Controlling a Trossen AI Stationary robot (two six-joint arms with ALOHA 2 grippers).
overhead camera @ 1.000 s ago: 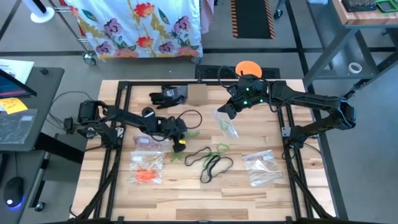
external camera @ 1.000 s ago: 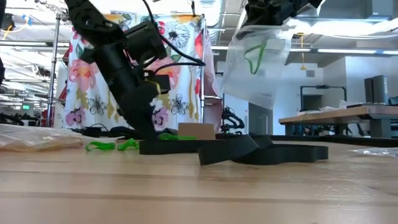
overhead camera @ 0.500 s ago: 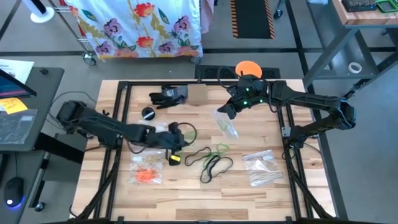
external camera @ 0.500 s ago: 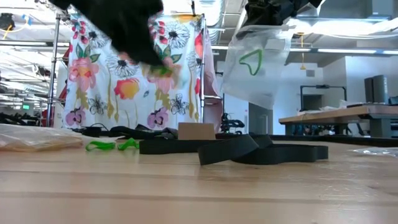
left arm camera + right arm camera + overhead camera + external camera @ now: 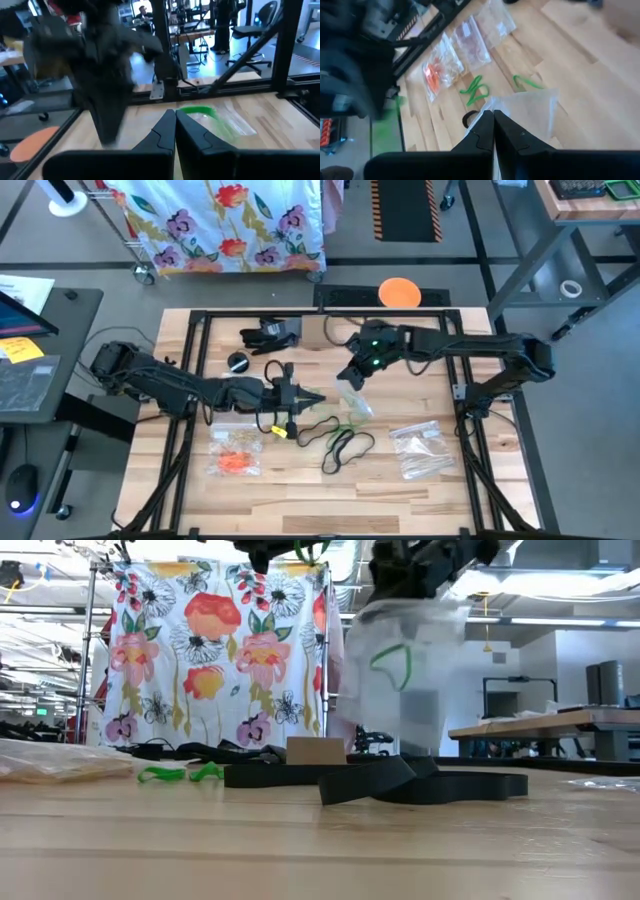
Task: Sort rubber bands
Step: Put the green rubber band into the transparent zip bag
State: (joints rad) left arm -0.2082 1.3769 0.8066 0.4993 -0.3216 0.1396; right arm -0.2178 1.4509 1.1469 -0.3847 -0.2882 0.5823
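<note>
High view: your right fingers (image 5: pixel 347 376) clench the top of a clear bag (image 5: pixel 357 402) hanging above mid-table (image 5: pixel 300 500). Your left fingers (image 5: pixel 318 397) pinch a green rubber band (image 5: pixel 198 109). Black bands (image 5: pixel 345 446) and green bands (image 5: pixel 352 418) lie just below.

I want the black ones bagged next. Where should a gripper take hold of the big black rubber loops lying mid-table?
Probably from straight above: pinch across a single strand of the big black rubber loops, on a free stretch away from where they overlap. They lie low on the wood, so a sideways approach would likely just push them.
</note>
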